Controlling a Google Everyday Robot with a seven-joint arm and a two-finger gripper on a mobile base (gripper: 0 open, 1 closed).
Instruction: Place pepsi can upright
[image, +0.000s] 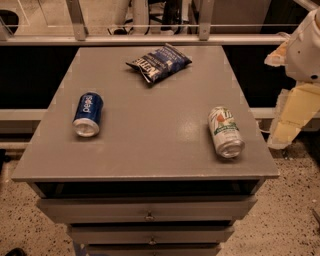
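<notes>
The pepsi can (88, 114) is a small blue can with white lettering. It lies on its side on the left part of the grey table top (150, 145), with its silver end toward the front edge. My gripper (289, 124) hangs at the right edge of the view, off the table's right side, below the white arm (306, 45). It is far from the pepsi can and holds nothing that I can see.
A white-and-green soda can (226, 132) lies on its side at the table's right front. A dark blue crinkled chip bag (159, 62) lies at the back middle. Drawers (150, 210) sit under the top. A rail (150, 39) runs behind the table.
</notes>
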